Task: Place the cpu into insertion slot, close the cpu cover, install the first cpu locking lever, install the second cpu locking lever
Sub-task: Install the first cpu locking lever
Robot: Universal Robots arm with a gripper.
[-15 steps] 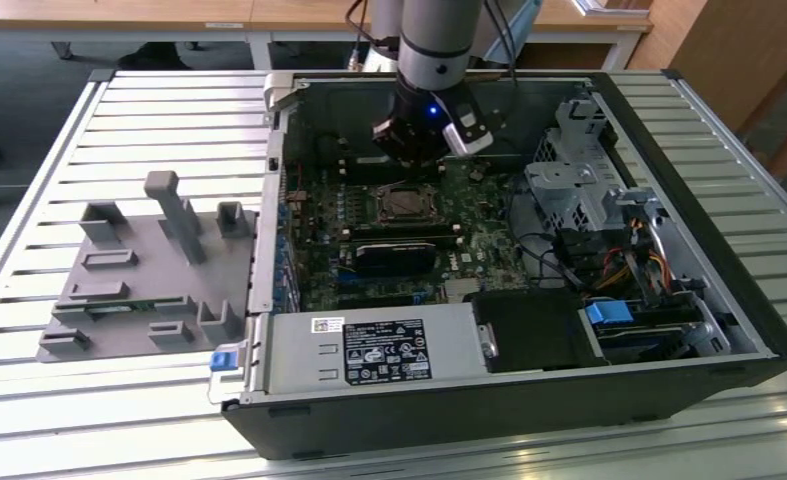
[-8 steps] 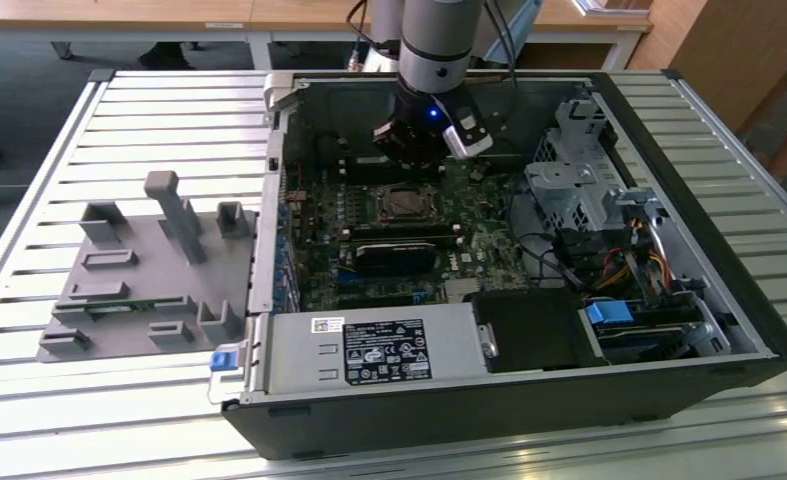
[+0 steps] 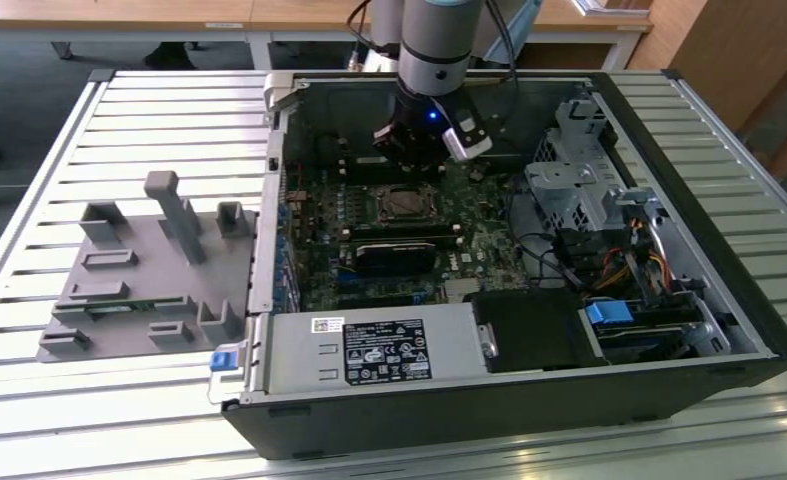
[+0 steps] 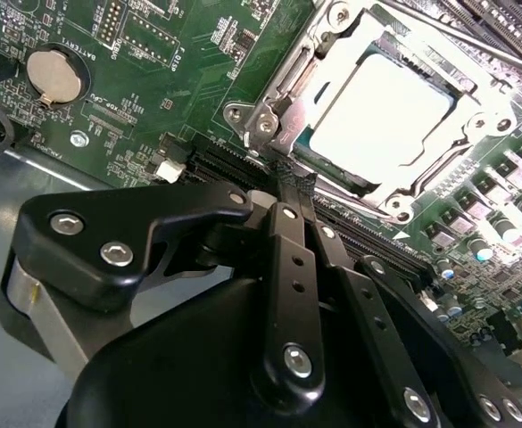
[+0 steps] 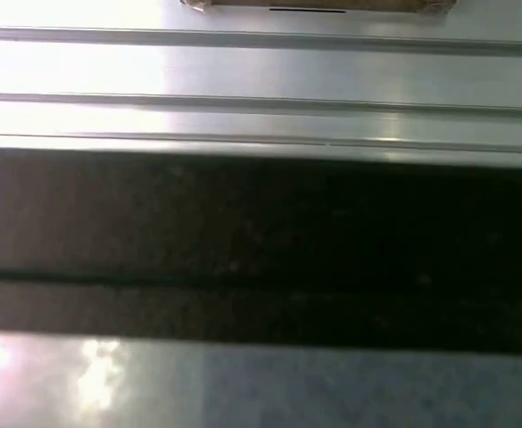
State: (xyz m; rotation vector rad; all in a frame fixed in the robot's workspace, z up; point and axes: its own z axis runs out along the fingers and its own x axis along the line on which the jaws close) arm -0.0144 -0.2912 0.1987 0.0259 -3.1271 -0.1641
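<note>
Slatted metal bench (image 3: 46,130) under everything, with wooden desks behind it. On it I see an open computer case (image 3: 713,330) lying on its side, and on the exterior view's left a grey plastic fixture (image 3: 140,270) with upright posts.

My arm (image 3: 436,40) comes down into the case from the far side. My gripper (image 3: 413,150) hangs just above the green motherboard (image 3: 320,250), at the far edge of the slot (image 3: 403,203).

In the second wrist view the fingers (image 4: 289,267) are pressed together with no gap and nothing between them. Their tips (image 4: 289,178) sit at a corner of the socket frame, right beside a lever end; I cannot tell whether they touch it.

The cpu (image 4: 381,120) lies flat in the slot, its pale metal face glaring bright. The cover (image 4: 332,53) lies down around it, framing the chip through its open centre. A thin lever (image 4: 283,98) runs along one side of the frame. A coin battery (image 4: 48,76) sits on the board well apart from the socket.

A black card (image 3: 396,252) lies near the slot, a power supply (image 3: 366,350) at the near wall.

The first wrist view gives me pale metal slats (image 5: 261,80) and a dark band (image 5: 261,241).
</note>
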